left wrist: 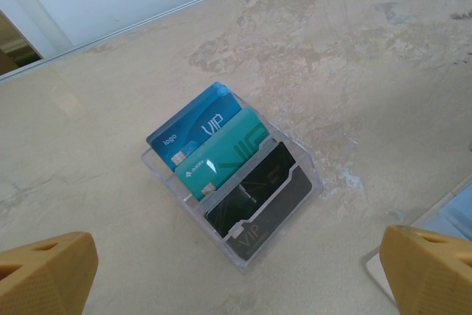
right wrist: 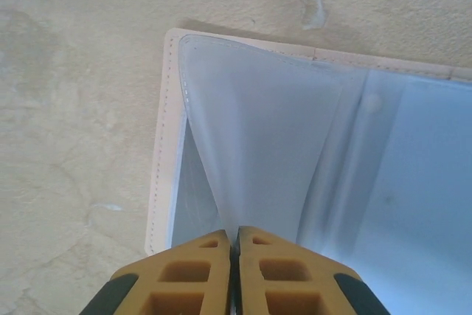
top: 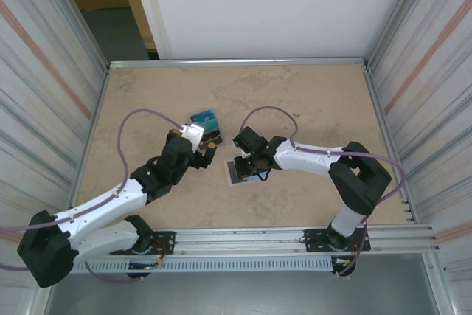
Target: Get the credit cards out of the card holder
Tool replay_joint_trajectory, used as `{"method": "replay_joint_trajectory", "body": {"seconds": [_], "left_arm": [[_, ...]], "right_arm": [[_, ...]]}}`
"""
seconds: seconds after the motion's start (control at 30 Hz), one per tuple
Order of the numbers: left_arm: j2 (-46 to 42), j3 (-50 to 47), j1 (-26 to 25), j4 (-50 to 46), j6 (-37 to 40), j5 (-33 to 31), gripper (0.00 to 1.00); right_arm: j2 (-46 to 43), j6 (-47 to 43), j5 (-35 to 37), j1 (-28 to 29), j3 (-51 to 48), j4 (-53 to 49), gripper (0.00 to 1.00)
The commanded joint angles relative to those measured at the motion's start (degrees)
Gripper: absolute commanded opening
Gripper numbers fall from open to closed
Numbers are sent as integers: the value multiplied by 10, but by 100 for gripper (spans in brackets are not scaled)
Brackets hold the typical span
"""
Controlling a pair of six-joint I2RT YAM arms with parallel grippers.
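On a mottled beige table (top: 317, 101) walled in by ribbed metal panels, two white robot arms work side by side near its middle. The right gripper (right wrist: 234, 245) bears down on the card holder (top: 237, 175), which lies opened flat on the tabletop just in front of the arm's wrist. Seen from the right wrist, its orange fingers (right wrist: 184, 278) are pressed together, and a pale blue, slightly see-through layer of the lining rises in a fold to their tips, apparently pinched between them. The holder's tan stitched border runs along the left and top edges of that lining, flat against the table, and a faint round mark shows on the lining to the right. To the left, the left gripper (top: 204, 154) hangs just short of a clear plastic stand (left wrist: 310, 175) on the table. Its two orange fingers (left wrist: 51, 271) are spread wide apart at the bottom corners of the left wrist view, with nothing between them. Three cards (left wrist: 221, 153) stand tilted in the stand's stepped slots: a blue one marked "VIP" at the back, then a teal one and a black one also marked "VIP" at the front. From above, the stand sits just up and left of the card holder, near it but apart. A purple cable loops over each arm.
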Motion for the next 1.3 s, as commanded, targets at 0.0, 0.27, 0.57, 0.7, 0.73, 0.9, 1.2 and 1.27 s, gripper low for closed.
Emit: {"method": "replay_joint_trajectory", "body": {"seconds": [0.0,0.27,0.57,0.7,0.73,0.9,1.2,1.27], "left_arm": [[22,25,-12,29,-7,-31,99],[42,37,-28,33,-1,-45,99],[52,41,-34,22,1,-48,99],[66,46,-44,10,10,-47,99],[70,48,-47,6,14,-45,99],[105,60,-76,-31,28,-64,99],[165,65,-109,-75,-25,-87,99],[176,63,-109,-70,-40,-71,99]], "right_arm": [[-13,19,4,-6,-10,-8,12],[-41,24,58,-17,-25,-29,20],[-61,30,78,-53,-55,-40,24],[-62,34,82,-74,-71,-39,24],[-62,35,82,-78,-75,-38,25],[-68,44,76,-97,-92,-34,26],[-117,56,69,-120,-102,-32,36],[-124,58,56,-122,-101,-30,36]]}}
